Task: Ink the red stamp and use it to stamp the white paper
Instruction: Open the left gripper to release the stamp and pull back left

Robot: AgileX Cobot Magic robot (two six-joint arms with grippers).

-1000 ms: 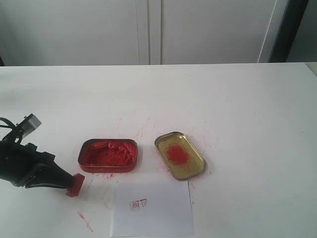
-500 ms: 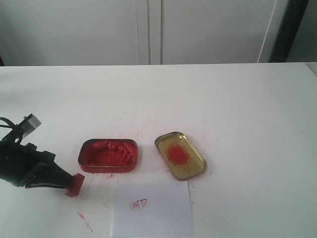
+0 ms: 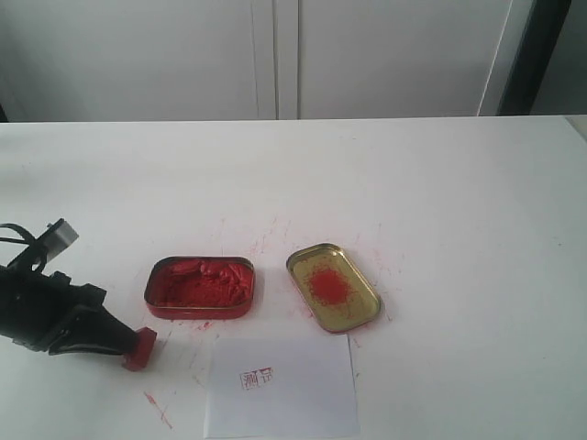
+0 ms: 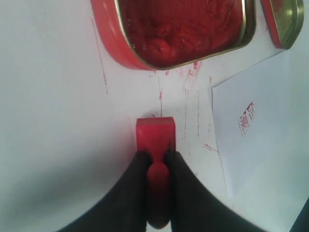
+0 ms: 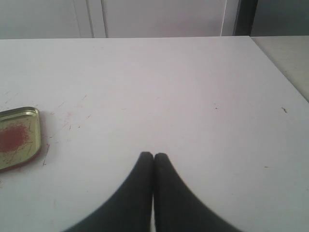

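Exterior view: left gripper (image 3: 124,345), lower left of frame, clenched on the knob of the red stamp (image 3: 140,347). Change: against a second ago, gripper and stamp sit slightly lower in the frame, the stamp's block closer to the table (image 3: 440,202); nothing else has shifted. Stamp lies left of the white paper (image 3: 293,390), apart from it, and below-left of the red ink tin (image 3: 199,286). The paper, bottom centre, already carries a small red stamp mark (image 3: 256,378). Reading: the stamping looks done, and the small descent suggests the stamp is being set down clear of the sheet. Gold lid (image 3: 333,287), centre, red smear inside. Left wrist view: stamp at lower centre, its handle pinched between the two black fingers, square block projecting beyond them; solid glossy red, edges crisp, inked face not visible. Whether the block touches the table cannot be told. Tin at top of frame, paper with its mark at right. Right wrist view: right gripper (image 5: 153,157), bottom centre, fingers pressed together, holding nothing, over bare table; lid at left edge.
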